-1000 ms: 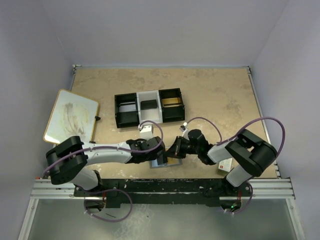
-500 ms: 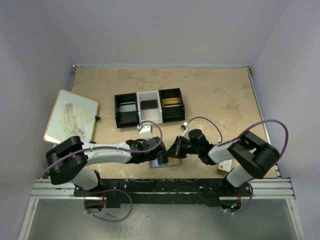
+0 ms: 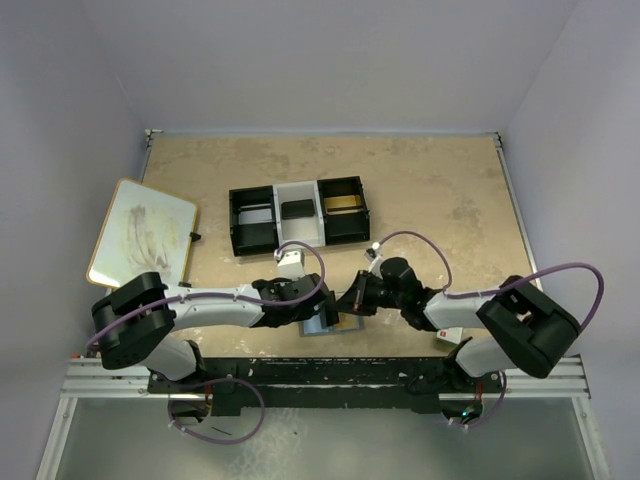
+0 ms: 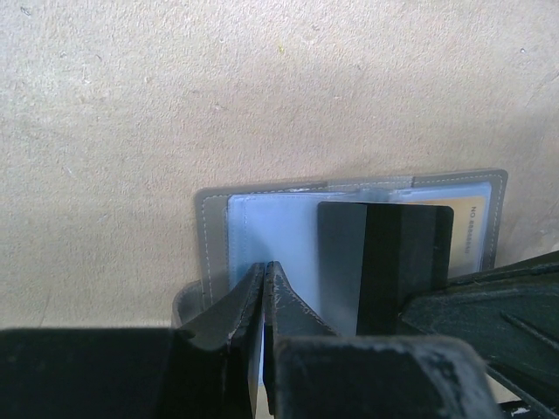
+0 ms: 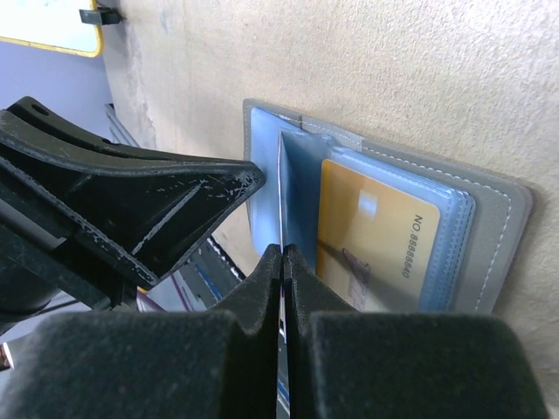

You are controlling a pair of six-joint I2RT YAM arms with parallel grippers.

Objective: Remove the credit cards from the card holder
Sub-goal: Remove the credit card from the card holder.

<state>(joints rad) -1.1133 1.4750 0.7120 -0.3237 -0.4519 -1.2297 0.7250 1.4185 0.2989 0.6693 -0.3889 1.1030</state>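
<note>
Holds the card holder [image 3: 322, 323] open and flat on the desk [image 3: 450, 190], close to the near edge, between the two hands. Clamps the left hand [image 4: 264, 279] shut on the pale blue inner panel of the card holder [image 4: 214, 227], at the edge nearest that wrist. Pinches a dark card [image 4: 384, 262] in the right hand [image 5: 282, 257], fingers pressed tight together, with the dark card [image 5: 279, 175] seen edge-on and standing partly out of its pocket. Leaves a gold card [image 5: 367, 236] tucked under the clear sleeve beside it.

Carries the right elbow further out to the right and lower than a second ago, with the purple cable drawn into a longer loop. Shows the right hand [image 3: 352, 300] shifted only slightly. Keeps the left hand [image 3: 297, 303] and the card holder where they were.
</note>
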